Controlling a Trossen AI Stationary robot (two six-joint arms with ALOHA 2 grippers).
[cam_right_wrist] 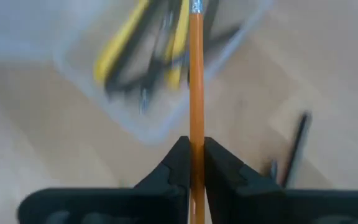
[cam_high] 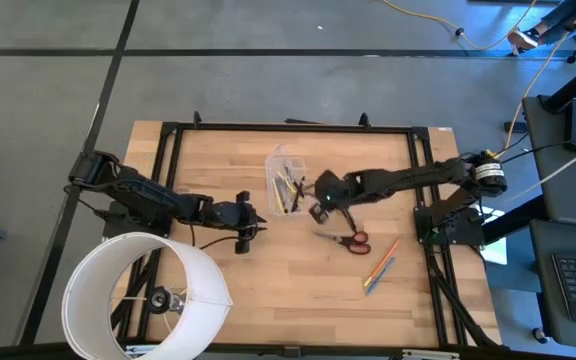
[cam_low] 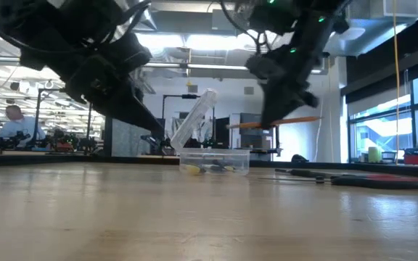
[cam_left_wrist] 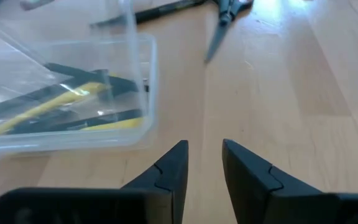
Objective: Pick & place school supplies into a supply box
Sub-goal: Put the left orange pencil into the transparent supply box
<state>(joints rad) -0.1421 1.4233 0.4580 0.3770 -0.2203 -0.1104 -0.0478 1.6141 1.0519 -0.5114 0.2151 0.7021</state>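
Yellow and black pens (cam_left_wrist: 73, 102) are being held in the supply box (cam_left_wrist: 143, 74); an orange pencil (cam_right_wrist: 196, 81) is being pinched above it by the right gripper (cam_right_wrist: 194, 155), the left gripper (cam_left_wrist: 202, 163) parted, empty.

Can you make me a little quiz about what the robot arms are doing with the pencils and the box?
1. True or false: the right gripper is shut on the orange pencil.
2. What lies on the table between the clear supply box and the loose pencils? A) red-handled scissors B) a ruler C) an eraser
3. Fill in: the left gripper is open and holds ____.

Key
1. True: the pencil is pinched between its fingers, above the table by the box.
2. A, the red-handled scissors.
3. Nothing; it sits beside the box, which already holds yellow and dark pens.
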